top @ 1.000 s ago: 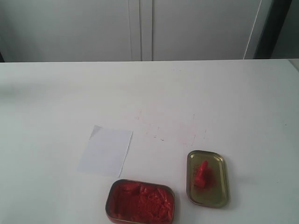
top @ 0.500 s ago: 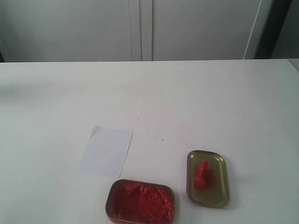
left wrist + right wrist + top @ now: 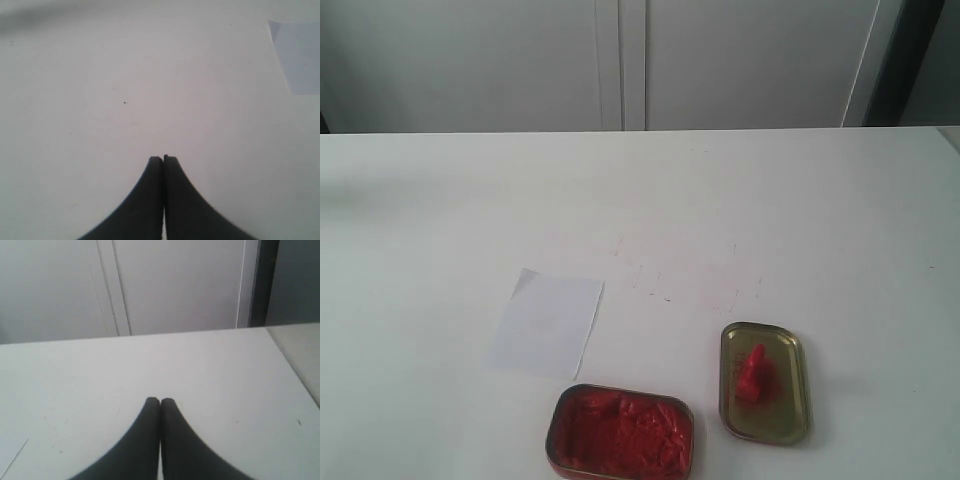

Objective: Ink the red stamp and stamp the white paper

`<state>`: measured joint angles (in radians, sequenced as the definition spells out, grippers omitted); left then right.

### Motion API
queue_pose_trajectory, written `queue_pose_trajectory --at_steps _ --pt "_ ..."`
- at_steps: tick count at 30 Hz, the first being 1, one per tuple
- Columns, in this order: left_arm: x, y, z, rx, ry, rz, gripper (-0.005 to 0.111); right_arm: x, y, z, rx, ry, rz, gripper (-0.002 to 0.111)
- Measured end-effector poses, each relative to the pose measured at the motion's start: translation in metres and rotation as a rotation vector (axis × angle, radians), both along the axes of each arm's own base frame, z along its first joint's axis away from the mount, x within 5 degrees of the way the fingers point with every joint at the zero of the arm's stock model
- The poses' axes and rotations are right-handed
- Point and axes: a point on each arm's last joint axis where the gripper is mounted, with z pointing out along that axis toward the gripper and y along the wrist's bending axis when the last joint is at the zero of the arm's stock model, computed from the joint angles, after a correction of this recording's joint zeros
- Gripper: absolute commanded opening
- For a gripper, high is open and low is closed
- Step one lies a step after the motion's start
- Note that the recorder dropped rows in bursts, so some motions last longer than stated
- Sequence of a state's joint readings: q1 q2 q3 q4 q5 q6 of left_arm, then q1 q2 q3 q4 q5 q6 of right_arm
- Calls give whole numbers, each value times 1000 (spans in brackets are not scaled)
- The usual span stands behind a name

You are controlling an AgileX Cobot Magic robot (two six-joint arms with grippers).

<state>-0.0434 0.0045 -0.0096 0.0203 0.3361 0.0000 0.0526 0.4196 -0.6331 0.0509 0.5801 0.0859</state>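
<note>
Your left tool [image 3: 163, 159] and right tool [image 3: 160, 400] hang closed, empty, over the table [image 3: 100, 100]; white paper [image 3: 299, 57] lies well off the left, cabinet doors [image 3: 175, 285] beyond the right.

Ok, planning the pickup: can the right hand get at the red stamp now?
Probably yes: the red stamp sits alone in the gold lid, nothing over it, but the right hand is shut and must open.

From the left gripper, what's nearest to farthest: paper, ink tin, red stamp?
1. White paper sheet, leftmost in the exterior view, the only one the left gripper's camera sees.
2. Open tin of red ink paste, middle, probably next.
3. Red plastic stamp in the gold lid, rightmost.
</note>
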Motion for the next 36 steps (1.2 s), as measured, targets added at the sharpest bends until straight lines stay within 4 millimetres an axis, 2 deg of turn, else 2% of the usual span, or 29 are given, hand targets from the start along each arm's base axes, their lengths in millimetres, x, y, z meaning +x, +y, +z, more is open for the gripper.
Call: queue_pose_trajectory --at_steps 9,16,21,28,36 --pt "0 0 0 0 0 0 0 39 7 -3 54 288 31 0" --pt "0 0 0 0 0 0 0 64 10 -23 47 559 45 0" --pt "0 0 0 0 0 0 0 81 12 -40 32 680 53 0" --pt "0 0 0 0 0 0 0 83 12 -44 34 698 53 0" --pt "0 0 0 0 0 0 0 94 13 -63 155 878 -49 0"
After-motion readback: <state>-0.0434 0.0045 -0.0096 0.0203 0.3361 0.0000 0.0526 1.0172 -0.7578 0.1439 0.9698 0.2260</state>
